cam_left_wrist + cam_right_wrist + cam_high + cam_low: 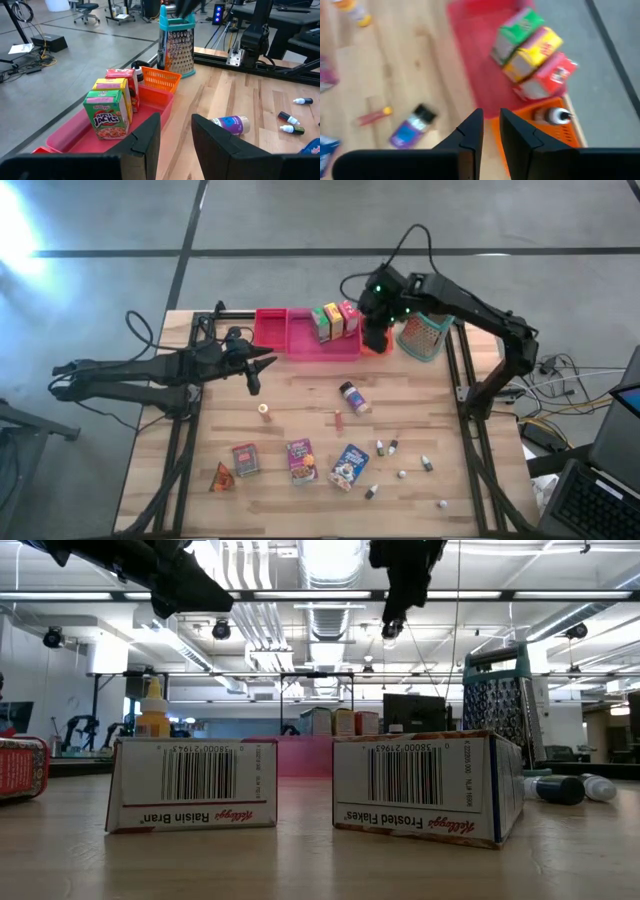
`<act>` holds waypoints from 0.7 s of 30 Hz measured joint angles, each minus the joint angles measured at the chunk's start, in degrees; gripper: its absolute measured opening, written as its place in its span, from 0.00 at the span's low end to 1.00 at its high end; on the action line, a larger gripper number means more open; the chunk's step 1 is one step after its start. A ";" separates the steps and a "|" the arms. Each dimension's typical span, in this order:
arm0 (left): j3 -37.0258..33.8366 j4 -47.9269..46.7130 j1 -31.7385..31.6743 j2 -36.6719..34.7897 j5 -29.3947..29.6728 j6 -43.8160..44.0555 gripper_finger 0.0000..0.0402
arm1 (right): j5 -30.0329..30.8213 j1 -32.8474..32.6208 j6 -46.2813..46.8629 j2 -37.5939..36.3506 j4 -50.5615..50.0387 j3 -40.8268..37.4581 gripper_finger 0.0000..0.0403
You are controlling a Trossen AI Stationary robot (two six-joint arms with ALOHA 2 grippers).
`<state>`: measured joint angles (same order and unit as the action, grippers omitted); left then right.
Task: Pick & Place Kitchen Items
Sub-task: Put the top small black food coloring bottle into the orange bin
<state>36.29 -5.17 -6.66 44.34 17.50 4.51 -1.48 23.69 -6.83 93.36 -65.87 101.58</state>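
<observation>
The right gripper is being held above the small orange plastic basket that is sitting against the right end of the long pink plastic tray; its two dark fingers are being shown only narrowly parted, with nothing between them. Inside the basket, a small white bottle with a black cap is being seen standing upright. At the right end of the tray, three small cereal boxes are being displayed in a row touching one another: the green box, the yellow box and the red box. Beyond the basket, farther right of the tray, a metal box grater with a teal handle is being left upright. The left gripper is being held high over the wooden table just off the tray's left end, on its front side, with its fingers standing apart and empty. In front of the tray, a purple-labelled jar with a dark cap is lying on its side, with a thin red stick near it and a small yellow-capped bottle to their left. Farther from the tray, a dark red box, a purple box and a blue box are being seen in a loose row, with an orange wedge beside the dark red one. Right of that row, several tiny bottles are lying scattered, well apart from the tray.
</observation>
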 joint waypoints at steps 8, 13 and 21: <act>0.00 0.00 0.00 0.00 0.00 0.00 0.29 | 0.52 -9.45 2.24 -0.20 -1.91 -0.02 0.11; 0.00 0.00 -0.02 0.00 0.00 0.00 0.29 | 5.51 -15.24 4.54 -0.18 -4.15 -0.07 0.12; 0.00 0.00 0.00 0.00 0.00 0.00 0.29 | 12.17 -21.79 11.43 -1.32 -9.41 -0.42 0.15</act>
<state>36.29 -5.17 -6.66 44.34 17.50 4.51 10.70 1.90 4.60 92.04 -75.27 101.16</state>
